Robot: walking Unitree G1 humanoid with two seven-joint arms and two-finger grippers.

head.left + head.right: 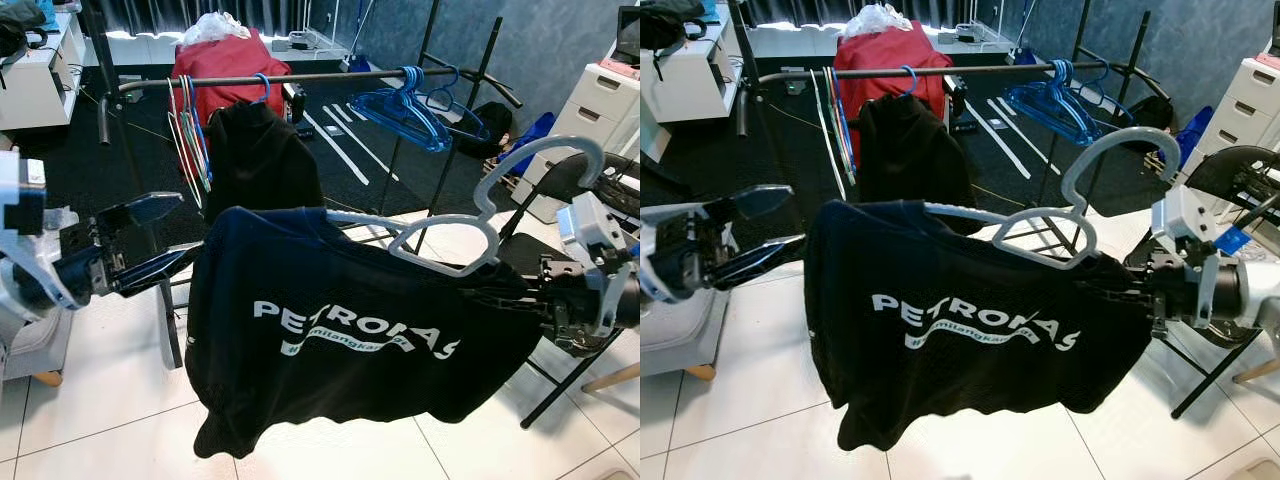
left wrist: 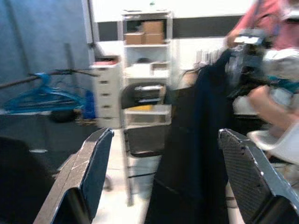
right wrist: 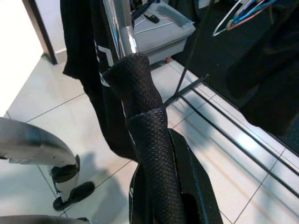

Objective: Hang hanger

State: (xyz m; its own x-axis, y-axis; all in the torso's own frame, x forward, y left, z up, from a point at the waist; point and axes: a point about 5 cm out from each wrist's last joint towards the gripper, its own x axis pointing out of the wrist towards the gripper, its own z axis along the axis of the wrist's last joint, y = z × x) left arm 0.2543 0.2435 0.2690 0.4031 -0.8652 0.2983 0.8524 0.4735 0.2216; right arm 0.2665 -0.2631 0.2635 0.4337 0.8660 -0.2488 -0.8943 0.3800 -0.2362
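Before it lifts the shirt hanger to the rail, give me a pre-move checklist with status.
1. Right gripper shut on the grey hanger: ok, fingers clamp its end.
2. Hanger hook free and pointing up: ok.
3. Black shirt seated on hanger: ok, draped across it.
4. Left gripper off the shirt: ok, open, beside the shirt's edge.
5. Free stretch on the rail: ok, between the hung black garment and the blue hangers.
6. Hook level with rail: not ok, held below it.

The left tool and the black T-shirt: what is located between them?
Nothing: in the left eye view, the open left tool stands beside the black T-shirt's edge, apart from it, with only floor behind the gap.
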